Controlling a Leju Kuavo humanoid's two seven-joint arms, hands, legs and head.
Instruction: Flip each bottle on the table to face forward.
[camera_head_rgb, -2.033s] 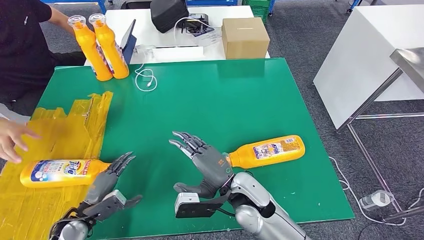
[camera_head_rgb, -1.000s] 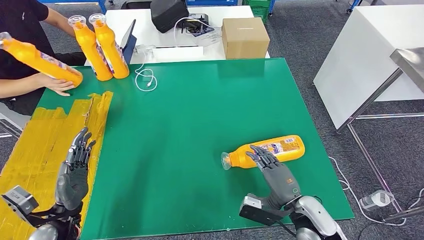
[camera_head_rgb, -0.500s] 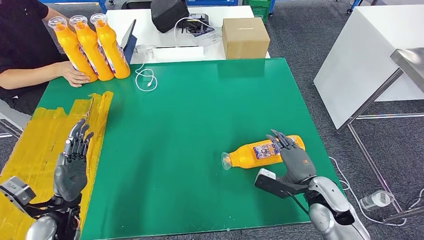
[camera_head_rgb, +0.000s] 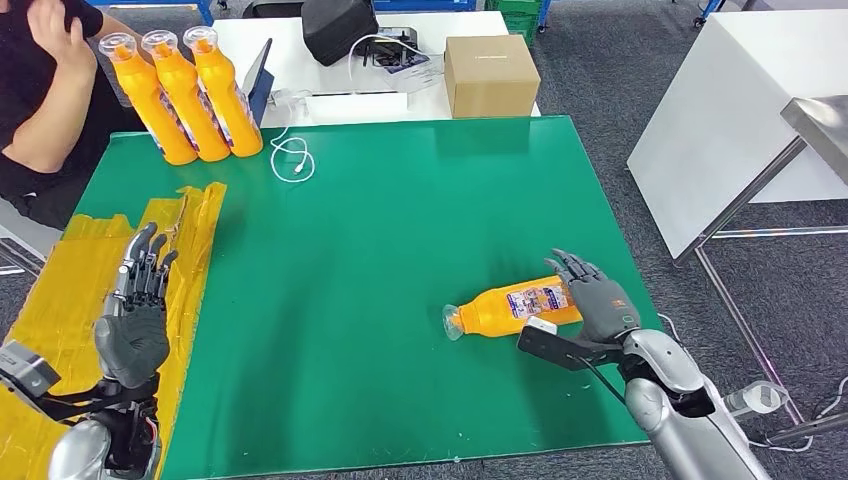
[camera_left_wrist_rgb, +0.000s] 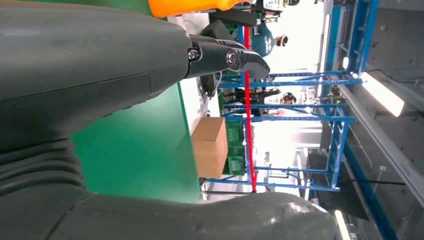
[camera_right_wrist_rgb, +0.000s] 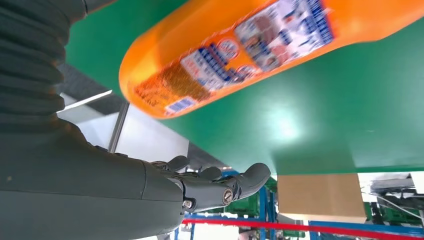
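While an orange bottle (camera_head_rgb: 512, 306) lies on its side near the right edge of the green table (camera_head_rgb: 400, 220), the right hand (camera_head_rgb: 596, 300) is held just beside its base end, fingers (camera_head_rgb: 572, 266) spread and clamped on nothing. Over yellow sheeting (camera_head_rgb: 70, 300) at the left, the left hand (camera_head_rgb: 135, 320) is raised, fingers apart. Three bottles (camera_head_rgb: 180, 95) are stood at the far left corner.

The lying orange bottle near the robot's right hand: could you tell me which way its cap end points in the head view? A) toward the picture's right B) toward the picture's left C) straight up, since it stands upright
B: the orange bottle lies on the green table, cap end leftward, base beside the right hand.
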